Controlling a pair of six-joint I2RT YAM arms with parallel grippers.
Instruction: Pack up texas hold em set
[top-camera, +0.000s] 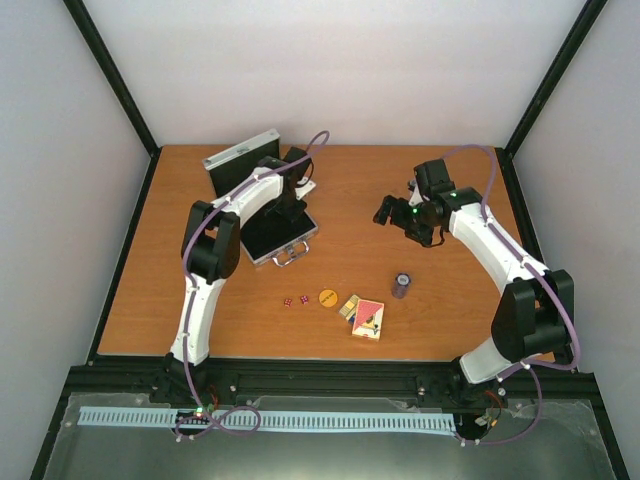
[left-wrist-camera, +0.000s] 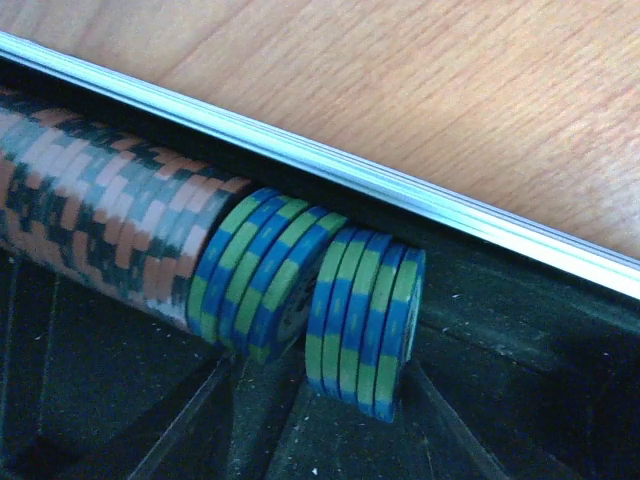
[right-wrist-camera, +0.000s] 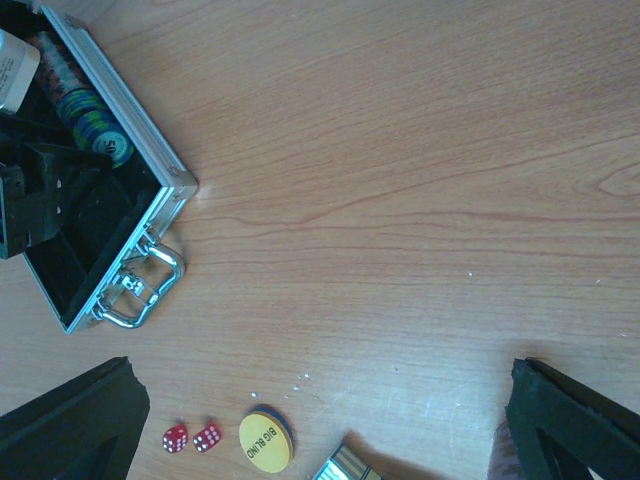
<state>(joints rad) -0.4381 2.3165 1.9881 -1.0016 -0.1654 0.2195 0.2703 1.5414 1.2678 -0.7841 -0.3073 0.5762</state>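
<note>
The silver case (top-camera: 262, 247) lies open at the back left, its lid (top-camera: 243, 160) standing up behind it. My left gripper (top-camera: 290, 208) is down inside the case, part open at a short stack of blue chips (left-wrist-camera: 365, 325) resting on edge. This stack stands against a long row of chips (left-wrist-camera: 110, 215) in the black lining. Two red dice (top-camera: 295, 299), the orange button (top-camera: 328, 297), card decks (top-camera: 364, 316) and a small chip stack (top-camera: 402, 285) lie on the table in front. My right gripper (top-camera: 405, 215) hovers open over the table's middle, holding nothing.
In the right wrist view the case's aluminium rim (right-wrist-camera: 150, 165) and handle (right-wrist-camera: 145, 290) point toward the dice (right-wrist-camera: 190, 438) and the button (right-wrist-camera: 266, 440) marked BIG BLIND. A card deck's corner (right-wrist-camera: 345, 466) shows at the bottom edge.
</note>
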